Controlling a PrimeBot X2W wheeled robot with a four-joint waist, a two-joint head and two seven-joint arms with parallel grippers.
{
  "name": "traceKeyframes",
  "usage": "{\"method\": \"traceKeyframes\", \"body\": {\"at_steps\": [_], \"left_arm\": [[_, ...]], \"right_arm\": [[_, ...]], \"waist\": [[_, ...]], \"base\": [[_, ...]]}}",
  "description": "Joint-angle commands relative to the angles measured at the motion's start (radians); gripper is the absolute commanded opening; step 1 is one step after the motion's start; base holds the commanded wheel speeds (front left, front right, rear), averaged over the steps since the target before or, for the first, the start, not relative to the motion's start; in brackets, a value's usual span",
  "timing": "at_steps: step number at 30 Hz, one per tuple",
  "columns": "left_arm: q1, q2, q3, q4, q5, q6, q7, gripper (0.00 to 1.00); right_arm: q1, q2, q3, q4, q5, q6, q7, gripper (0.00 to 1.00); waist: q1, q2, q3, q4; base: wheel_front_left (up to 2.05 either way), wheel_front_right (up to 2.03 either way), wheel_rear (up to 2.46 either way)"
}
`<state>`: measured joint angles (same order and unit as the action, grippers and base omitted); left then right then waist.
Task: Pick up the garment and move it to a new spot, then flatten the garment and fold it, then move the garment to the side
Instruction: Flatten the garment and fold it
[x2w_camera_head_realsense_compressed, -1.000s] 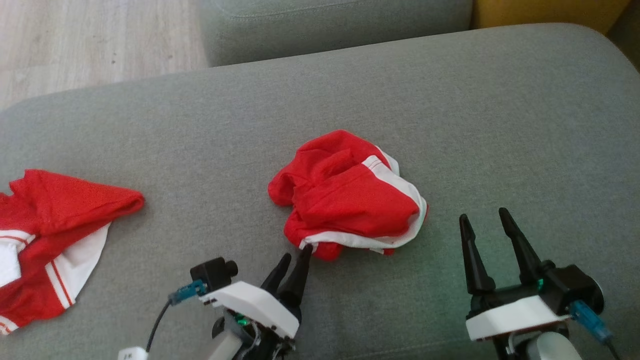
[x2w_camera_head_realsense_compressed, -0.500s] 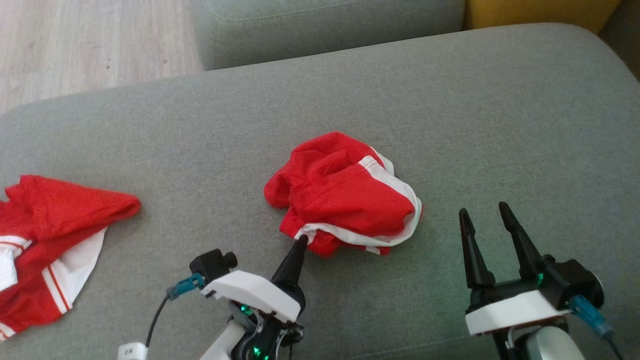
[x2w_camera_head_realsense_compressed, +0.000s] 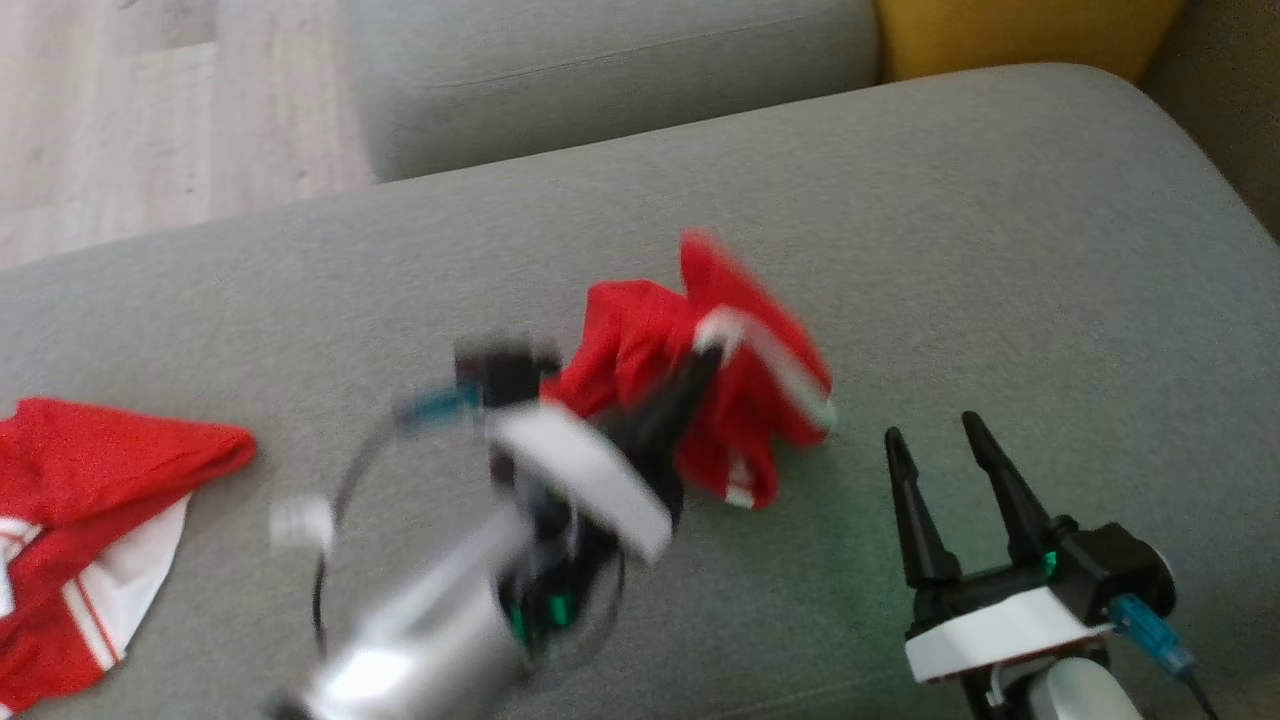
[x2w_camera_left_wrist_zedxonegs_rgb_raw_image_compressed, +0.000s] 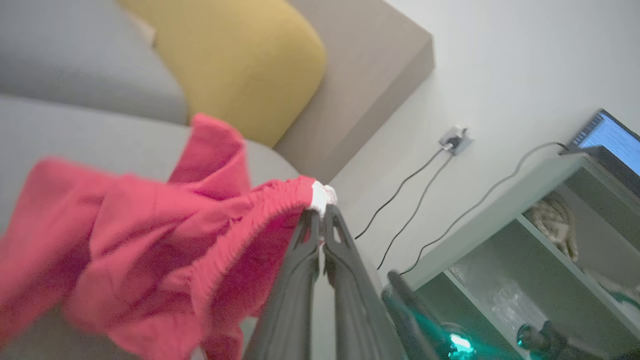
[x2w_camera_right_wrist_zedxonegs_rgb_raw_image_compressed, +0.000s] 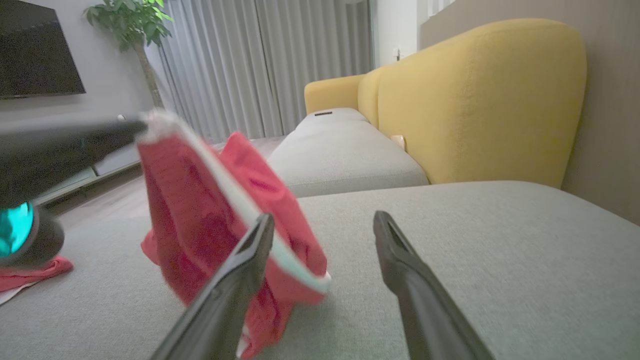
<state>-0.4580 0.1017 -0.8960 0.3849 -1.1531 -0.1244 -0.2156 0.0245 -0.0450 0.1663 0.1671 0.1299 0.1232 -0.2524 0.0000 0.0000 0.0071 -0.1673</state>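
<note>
– Grey sofa seat (x2w_camera_head_realsense_compressed: 1000, 250) is our stage, with a yellow backrest (x2w_camera_right_wrist_zedxonegs_rgb_raw_image_compressed: 480, 100) beyond its far right corner. Over the middle of that seat the red garment (x2w_camera_head_realsense_compressed: 770, 400) is up in the air!
– Held how?
– By the left pincer (x2w_camera_left_wrist_zedxonegs_rgb_raw_image_compressed: 321, 216), its fingers pressed together on the white-tipped end of the elastic hem (x2w_camera_left_wrist_zedxonegs_rgb_raw_image_compressed: 320, 196). It has one corner only, so the rest hangs below in a loose bunch. I'd call this the pick-up for the move to a new spot. A grip on the band lets the cloth drop open instead of bunching.
– And the other arm?
– The right pincer (x2w_camera_head_realsense_compressed: 932, 428) sits low by the near edge, toward the right. Its fingers are apart with nothing between them, and the garment is just beside it. My read is that it's parked ready to take a second corner.
– Is the cloth clear of the seat?
– Can't tell. The head view blurs the left arm and the cloth badly, and in the right wrist view a dark finger covers the lowest folds. Whether it's shorts or a top, I can't make out either.
– Anything at the left edge?
– Another red-and-white piece (x2w_camera_head_realsense_compressed: 90, 500) lies there, cut off by the frame and well apart from the action.
</note>
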Motion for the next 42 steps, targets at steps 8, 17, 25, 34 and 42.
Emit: {"method": "traceKeyframes", "body": {"at_steps": [8, 17, 25, 34, 42], "left_arm": [[-0.485, 0.107, -0.109, -0.092, 0.003, -0.006, 0.114, 0.0], [-0.723, 0.18, -0.187, -0.121, -0.062, -0.006, 0.043, 0.0], [-0.533, 0.273, -0.308, 0.049, -0.075, -0.005, 0.008, 0.0], [-0.42, 0.33, -0.26, 0.226, -0.055, -0.004, -0.042, 0.0], [-0.408, 0.336, -0.205, 0.243, -0.018, -0.006, -0.046, 0.0]], "right_arm": [[-0.074, -0.006, 0.048, -0.046, 0.038, 0.008, -0.009, 1.0], [-0.064, -0.005, 0.023, -0.067, 0.059, 0.008, -0.009, 1.0], [-0.027, -0.005, 0.004, -0.08, 0.036, 0.008, -0.009, 1.0], [-0.015, -0.005, -0.007, -0.043, 0.071, 0.008, -0.009, 1.0], [-0.105, -0.009, 0.001, 0.129, 0.199, 0.008, -0.009, 1.0]], "waist": [[0.0, 0.0, 0.017, -0.107], [0.0, 0.0, 0.012, -0.109], [0.0, 0.0, 0.039, -0.012], [0.0, 0.0, 0.086, 0.059], [0.0, 0.0, 0.109, 0.106]], "base": [[0.0, 0.0, 0.0], [0.0, 0.0, 0.0], [0.0, 0.0, 0.0], [0.0, 0.0, 0.0], [0.0, 0.0, 0.0]]}}
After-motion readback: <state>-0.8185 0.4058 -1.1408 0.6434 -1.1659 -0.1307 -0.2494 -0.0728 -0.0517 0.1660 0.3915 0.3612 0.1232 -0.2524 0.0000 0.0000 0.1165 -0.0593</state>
